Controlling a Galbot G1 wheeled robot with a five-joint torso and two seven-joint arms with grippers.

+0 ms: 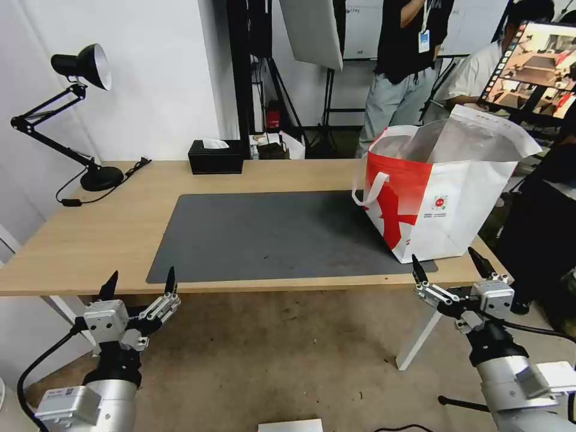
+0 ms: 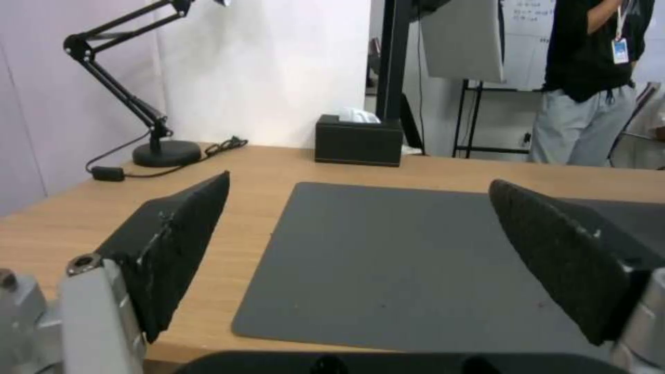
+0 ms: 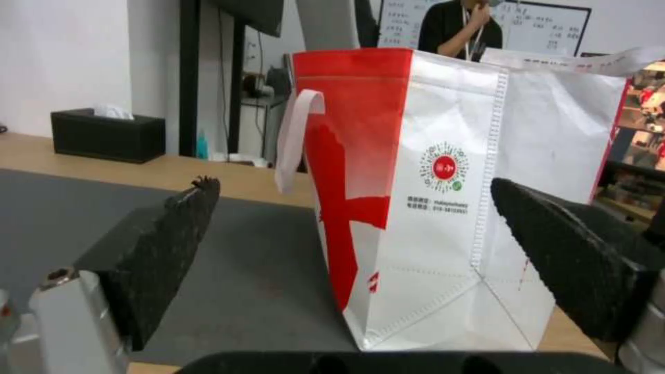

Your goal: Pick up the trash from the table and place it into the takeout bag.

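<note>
The bag (image 1: 441, 198) stands upright on the table (image 1: 120, 228), at the right end of the grey mat (image 1: 270, 234), its foil-lined mouth open and a white strap hanging down its red side. The mat's surface is bare. A black tissue box (image 1: 215, 156) sits at the table's far edge, and a black lamp (image 1: 78, 114) stands at the far left. The left gripper (image 1: 139, 282) hovers, released, before the table's near edge at the left. The right gripper (image 1: 447, 263) hovers, also spread wide, just before the bag's near corner.
</note>
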